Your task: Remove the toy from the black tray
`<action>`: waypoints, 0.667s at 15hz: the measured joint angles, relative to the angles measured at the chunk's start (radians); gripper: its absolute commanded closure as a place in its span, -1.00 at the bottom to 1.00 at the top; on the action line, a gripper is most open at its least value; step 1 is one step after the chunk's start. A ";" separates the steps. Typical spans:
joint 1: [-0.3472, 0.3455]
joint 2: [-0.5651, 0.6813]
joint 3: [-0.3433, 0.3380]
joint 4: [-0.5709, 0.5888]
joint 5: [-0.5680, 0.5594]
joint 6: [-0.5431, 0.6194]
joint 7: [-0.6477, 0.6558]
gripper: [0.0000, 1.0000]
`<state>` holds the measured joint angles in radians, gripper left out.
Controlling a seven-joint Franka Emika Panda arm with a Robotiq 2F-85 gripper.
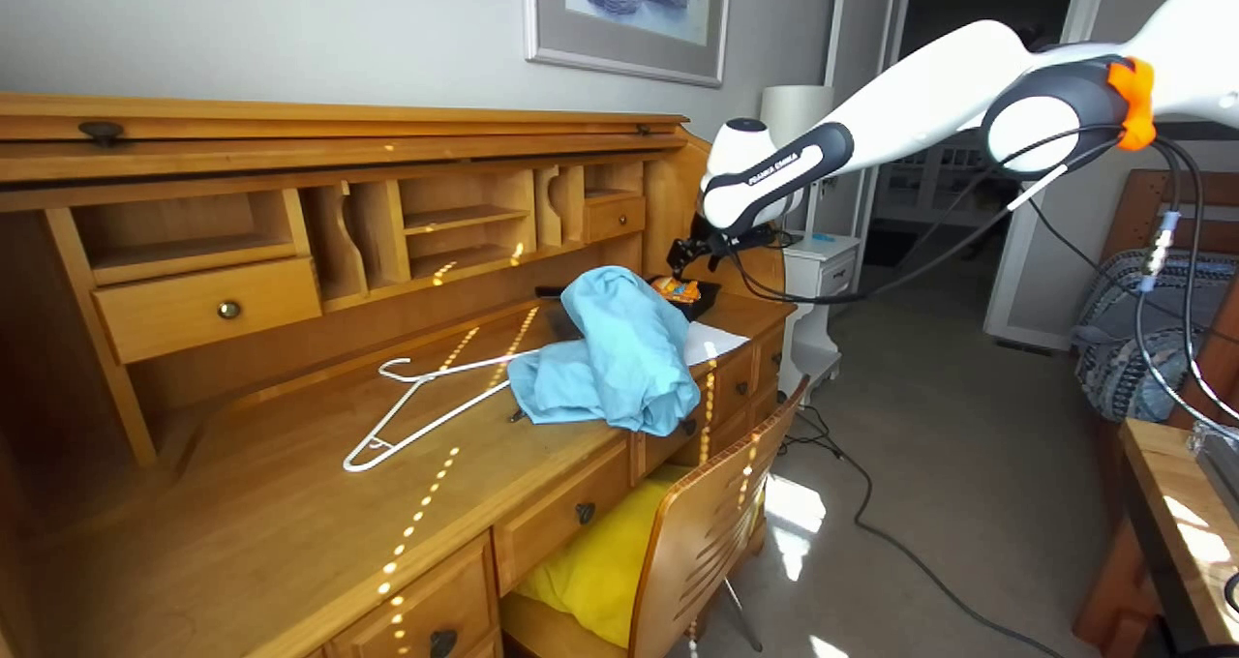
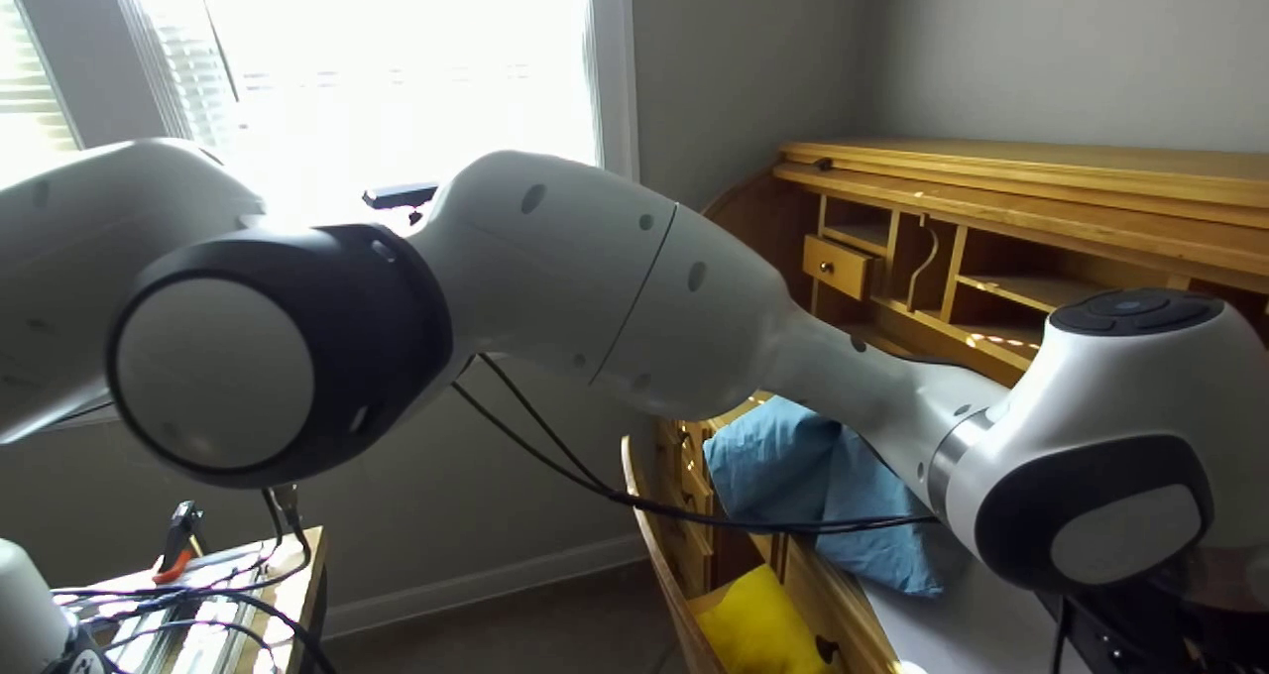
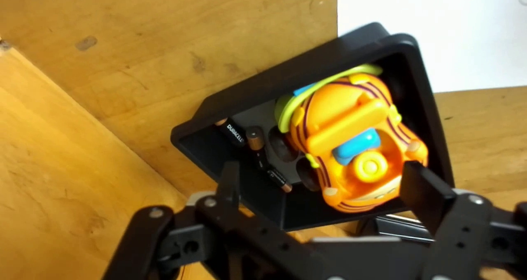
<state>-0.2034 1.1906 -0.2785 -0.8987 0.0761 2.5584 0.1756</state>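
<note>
- Plainly inside the black tray (image 3: 288, 76): an orange toy vehicle (image 3: 350, 127), dark-wheeled, with a lime-green curved band at one end and blue and yellow pieces set into the top.
- Loose on the tray floor, beside the toy vehicle: small batteries (image 3: 234, 133), one with DURACELL lettering.
- Over the tray in the wrist view: the black gripper (image 3: 322, 181), jaws spread wide, with a broad gap between.
- One fingertip (image 3: 427, 193) overlapping the edge of the toy vehicle from that angle; touching or apart, impossible to tell.
- In an exterior view, the same gripper at the low end of the white arm (image 1: 929, 87), near the toy vehicle.
- Just beside one end of the tray: a sheet of white paper (image 3: 436, 29).
- On the wooden desk (image 1: 242, 542), in front of the tray as seen in an exterior view: a crumpled light-blue cloth (image 1: 629, 348), with a white hanger (image 1: 423, 379) partly hidden by the folds.
- At the desk, in both exterior views: a wooden chair (image 1: 668, 581) with a yellow cushion (image 1: 590, 561) on it.
- On the wall (image 1: 290, 39) above the desk: a framed picture (image 1: 629, 34).
- Behind the arm in an exterior view: a bright window (image 2: 397, 69).
</note>
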 measured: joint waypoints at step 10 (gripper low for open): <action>0.004 0.022 -0.003 0.003 -0.003 -0.029 -0.194 -1.00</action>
<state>-0.1995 1.2128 -0.2819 -0.8957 0.0730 2.5291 -0.0179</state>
